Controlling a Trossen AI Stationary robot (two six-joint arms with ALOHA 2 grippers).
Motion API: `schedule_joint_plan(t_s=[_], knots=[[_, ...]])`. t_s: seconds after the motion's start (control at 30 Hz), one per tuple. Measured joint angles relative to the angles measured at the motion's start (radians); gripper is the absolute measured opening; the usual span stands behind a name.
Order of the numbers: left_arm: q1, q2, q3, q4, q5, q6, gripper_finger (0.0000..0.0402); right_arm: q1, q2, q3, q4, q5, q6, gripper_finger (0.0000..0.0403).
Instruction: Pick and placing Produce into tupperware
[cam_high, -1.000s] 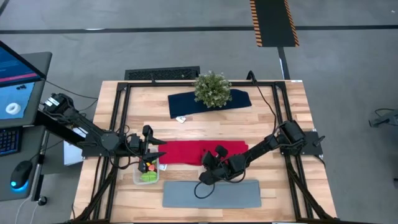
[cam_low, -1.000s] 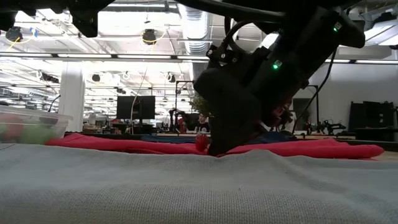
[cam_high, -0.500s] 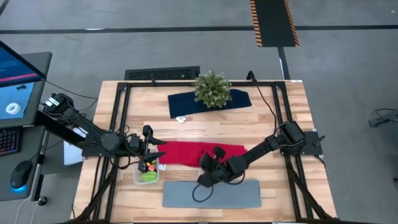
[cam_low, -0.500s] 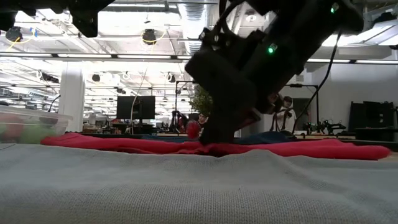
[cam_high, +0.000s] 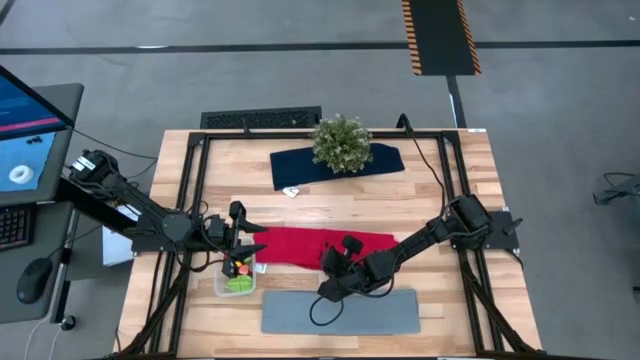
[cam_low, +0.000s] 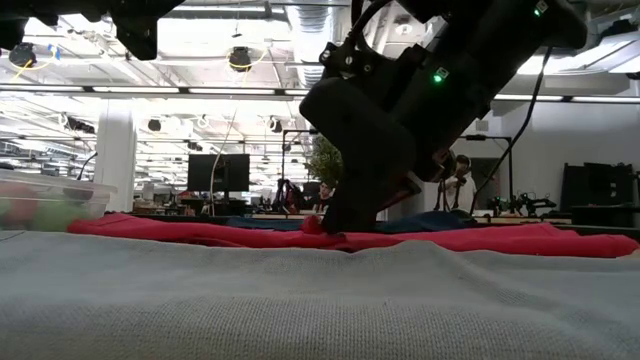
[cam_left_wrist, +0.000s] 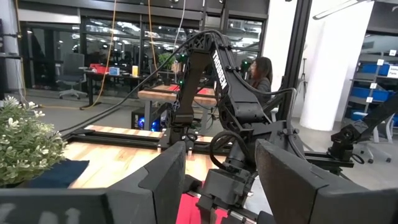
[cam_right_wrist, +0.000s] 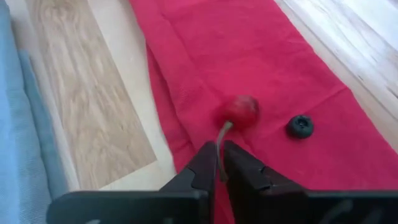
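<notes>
Cherry (cam_right_wrist: 241, 111) on red cloth (cam_right_wrist: 273, 74), dark berry (cam_right_wrist: 300, 126) beside, perhaps blueberry

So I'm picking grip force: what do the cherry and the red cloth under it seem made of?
The cherry looks like smooth moulded plastic: glossy skin with a highlight and a thin stiff stem, which sits between the right hand's fingers. The red cloth looks like soft matte fabric, finely textured, probably microfibre or felt; the weave is unclear.
</notes>
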Motion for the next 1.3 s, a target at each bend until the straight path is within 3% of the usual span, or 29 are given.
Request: schedule_joint_plan(t_s=[0.1, 0.23, 0.63, 0.87, 1.1, 1.3], knots=[[0.000, 0.000, 0.000, 0.000, 0.000, 0.000, 0.0184, 0.000, 0.000, 0.000, 0.000, -0.002, 0.000, 0.0051], [0.000, 0.000, 0.000, 0.000, 0.000, 0.000, 0.0184, 0.000, 0.000, 0.001, 0.000, 0.004, -0.018, 0.0016], [0.000, 0.000, 0.000, 0.000, 0.000, 0.000, 0.0184, 0.012, -0.002, 0.013, -0.010, 0.047, -0.027, 0.0016], [-0.007, -0.001, 0.000, 0.003, 0.000, 0.031, 0.0184, 0.032, -0.002, 0.077, 0.009, 0.060, -0.150, 0.0015], [-0.009, -0.001, 0.000, 0.050, 0.001, 0.036, 0.0184, 0.018, -0.002, 0.088, 0.239, -0.054, -0.323, 0.0015], [-0.011, -0.001, 0.001, -0.004, 0.011, 0.019, 0.0184, -0.017, -0.002, 0.093, 0.328, -0.120, -0.395, 0.0016]])
